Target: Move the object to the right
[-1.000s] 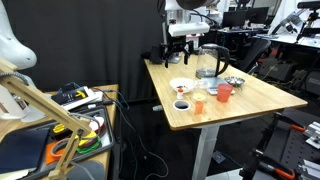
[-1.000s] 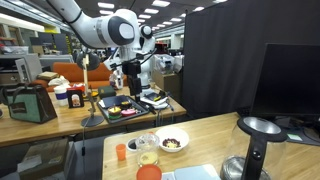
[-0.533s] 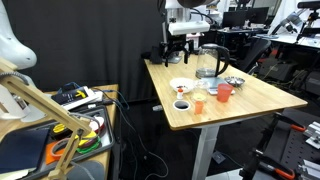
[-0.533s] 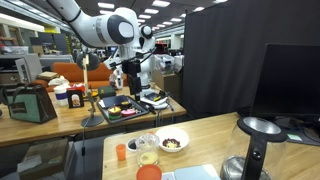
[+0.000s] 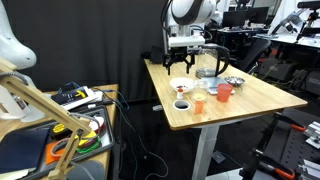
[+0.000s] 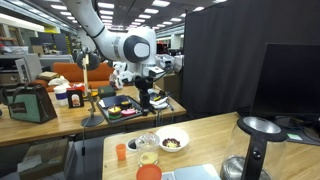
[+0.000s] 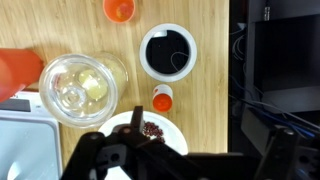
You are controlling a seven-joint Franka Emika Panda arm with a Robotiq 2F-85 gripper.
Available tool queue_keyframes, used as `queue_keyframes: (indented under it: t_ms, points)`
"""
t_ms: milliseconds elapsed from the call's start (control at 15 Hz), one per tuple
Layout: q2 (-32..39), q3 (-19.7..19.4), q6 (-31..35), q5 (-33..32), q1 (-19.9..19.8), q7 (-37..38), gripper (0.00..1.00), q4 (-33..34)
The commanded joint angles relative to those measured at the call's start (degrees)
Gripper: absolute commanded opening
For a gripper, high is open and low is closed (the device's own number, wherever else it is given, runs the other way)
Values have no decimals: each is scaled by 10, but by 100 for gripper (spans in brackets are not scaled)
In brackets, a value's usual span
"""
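Wrist view: gripper enters at the bottom of frame, jaws spread wide, nothing between them and touching nothing. Left to right: red cup at the left edge, clear glass, orange cup at the top, white plate bottom centre, small orange piece, white-rimmed hole in the tabletop. The object, reddish-brown, lies on the plate, just above the gripper in frame. It is too small to tell its long axis or heading. In an exterior view the gripper hangs above the table, clear of the cups.

blocked — dish cluster mid-table | free — bare tabletop beside it
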Motion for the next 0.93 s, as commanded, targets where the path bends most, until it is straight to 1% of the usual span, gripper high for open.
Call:
queue_keyframes:
  t_ms: [0,133,400,867]
  points:
    - [40,-1,-16,60,-9,-15,100,42]
    - [64,-12,-12,71,-7,-4,100,58]
    - [99,-38,-16,46,5,10,100,78]
    - [137,-39,-36,57,6,6,100,103]
